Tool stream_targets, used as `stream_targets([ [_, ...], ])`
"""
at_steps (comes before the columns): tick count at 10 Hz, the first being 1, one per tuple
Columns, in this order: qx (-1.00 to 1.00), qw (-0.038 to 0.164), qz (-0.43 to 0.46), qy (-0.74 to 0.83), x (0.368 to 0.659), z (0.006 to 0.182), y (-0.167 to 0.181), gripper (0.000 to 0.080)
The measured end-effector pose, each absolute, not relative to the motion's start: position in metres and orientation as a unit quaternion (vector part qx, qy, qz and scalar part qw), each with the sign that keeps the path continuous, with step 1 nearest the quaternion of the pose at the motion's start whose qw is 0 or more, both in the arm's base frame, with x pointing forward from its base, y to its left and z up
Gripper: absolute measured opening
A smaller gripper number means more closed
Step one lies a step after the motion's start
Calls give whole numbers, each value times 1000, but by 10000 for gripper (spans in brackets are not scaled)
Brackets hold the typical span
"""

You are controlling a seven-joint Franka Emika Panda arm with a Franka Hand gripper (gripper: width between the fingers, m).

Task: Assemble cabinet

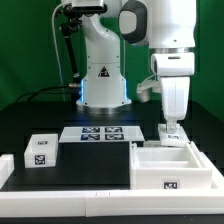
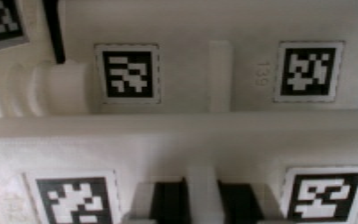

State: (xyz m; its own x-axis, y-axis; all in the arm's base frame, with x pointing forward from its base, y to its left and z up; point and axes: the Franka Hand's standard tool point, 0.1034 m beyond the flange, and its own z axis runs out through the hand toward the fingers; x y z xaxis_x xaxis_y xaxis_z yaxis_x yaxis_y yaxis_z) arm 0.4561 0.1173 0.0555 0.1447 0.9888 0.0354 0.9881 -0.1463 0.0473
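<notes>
1. Jaws: pointing straight down at a separate white tagged part at the rear of the cabinet body [image 1: 150, 176], on the exterior view's right. The wrist view shows two dark bars close together with a pale strip between them. They are clamped on that part.
2. Cabinet body: an open white box, mouth up, resting on the bench [image 1: 90, 162] at the front right of the exterior view. One tag is on its near wall. The wrist view is filled with its white panels and several tags, all blurred.
3. Judgement: the top-down approach suits the thin separate part, probably held for fitting to the box.
4. Small tagged block [image 1: 41, 150]: on the exterior view's left, well apart from the body. Likely a later part.
5. Marker board [image 1: 100, 133]: flat, behind and between the two.
6. White L-shaped rail [image 1: 70, 188]: runs along the front and left edge and passes in front of the body. Probably a stop to square parts against.
7. Room: matte black bench, green backdrop [image 1: 25, 50], arm base [image 1: 103, 80] behind the marker board.
</notes>
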Motion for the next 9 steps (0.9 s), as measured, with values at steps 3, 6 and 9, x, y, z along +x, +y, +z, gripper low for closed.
stream_targets([
  [3, 757, 6, 29, 653, 456, 55, 117, 70],
  [6, 756, 7, 32, 653, 475, 55, 117, 70],
  [9, 758, 7, 31, 652, 490, 54, 114, 70],
])
